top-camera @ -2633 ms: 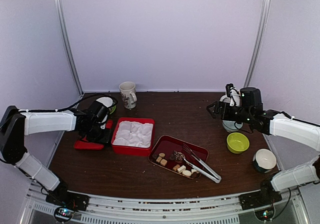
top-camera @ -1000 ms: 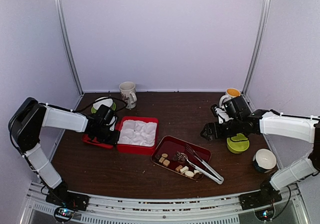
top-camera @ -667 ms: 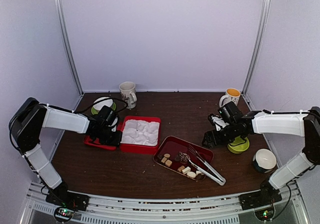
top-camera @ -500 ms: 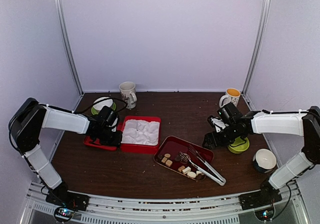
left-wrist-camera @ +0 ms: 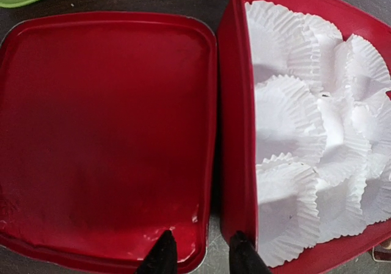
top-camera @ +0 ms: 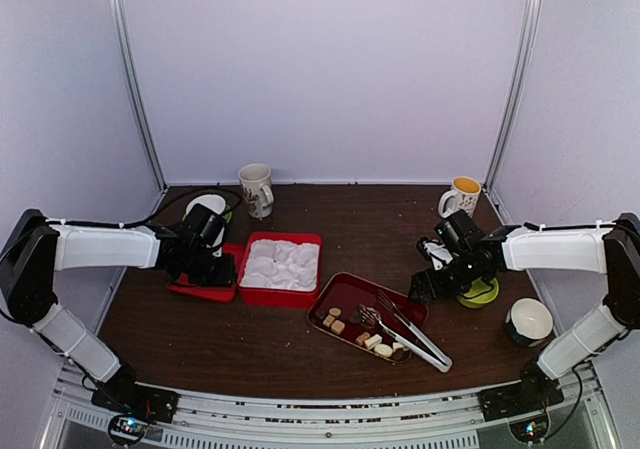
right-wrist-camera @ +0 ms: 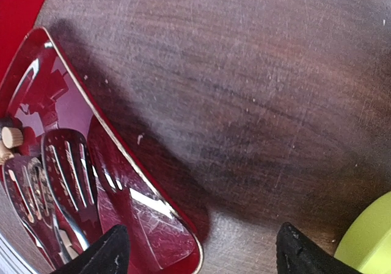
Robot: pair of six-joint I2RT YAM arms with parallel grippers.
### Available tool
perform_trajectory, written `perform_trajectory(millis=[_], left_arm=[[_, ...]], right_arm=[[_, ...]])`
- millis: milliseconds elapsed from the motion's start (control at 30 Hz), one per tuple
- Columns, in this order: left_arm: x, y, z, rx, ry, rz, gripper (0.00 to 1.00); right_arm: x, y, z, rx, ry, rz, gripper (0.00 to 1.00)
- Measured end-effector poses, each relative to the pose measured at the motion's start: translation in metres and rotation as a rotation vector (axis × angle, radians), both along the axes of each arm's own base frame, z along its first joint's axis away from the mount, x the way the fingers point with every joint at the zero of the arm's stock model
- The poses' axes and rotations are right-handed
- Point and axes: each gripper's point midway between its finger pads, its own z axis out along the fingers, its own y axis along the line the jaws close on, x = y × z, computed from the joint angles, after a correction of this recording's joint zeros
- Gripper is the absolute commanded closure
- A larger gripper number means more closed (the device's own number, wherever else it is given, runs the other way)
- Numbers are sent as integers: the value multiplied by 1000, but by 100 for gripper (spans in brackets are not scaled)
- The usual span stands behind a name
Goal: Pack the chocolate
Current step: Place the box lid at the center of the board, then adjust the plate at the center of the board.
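Several small brown, tan and cream chocolate pieces (top-camera: 355,331) lie in a dark red tray (top-camera: 350,294) beside metal tongs (top-camera: 410,334). The red box (top-camera: 246,279) holds white paper cups (top-camera: 280,265); its red lid (top-camera: 205,281) lies flat on its left. My left gripper (top-camera: 222,269) is open, one fingertip over the lid (left-wrist-camera: 104,133), the other by the box wall (left-wrist-camera: 235,133), holding nothing. My right gripper (top-camera: 425,287) is open wide, low over the tray's right corner (right-wrist-camera: 177,243). One tan chocolate piece (right-wrist-camera: 11,137) shows at the right wrist view's left edge.
A patterned mug (top-camera: 256,189) stands at the back. A yellow-filled mug (top-camera: 463,196) and a green bowl (top-camera: 478,291) are by the right arm, and a white bowl (top-camera: 529,321) sits at the front right. A white bowl on a green plate (top-camera: 208,207) sits behind the lid.
My left gripper has opened and shifted a little to the left, still over the lid. My right gripper has come down and inward to the tray's right corner.
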Motion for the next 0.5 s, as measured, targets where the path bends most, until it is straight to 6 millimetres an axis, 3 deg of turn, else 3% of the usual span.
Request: perform_trajectory(millis=[267, 500], left_arm=[[-3, 9, 40, -21, -90, 23, 68], [-7, 17, 47, 0, -101, 38, 69]], right_arm=[[-12, 5, -14, -53, 30, 37, 26], [-13, 10, -26, -120, 46, 65, 35]])
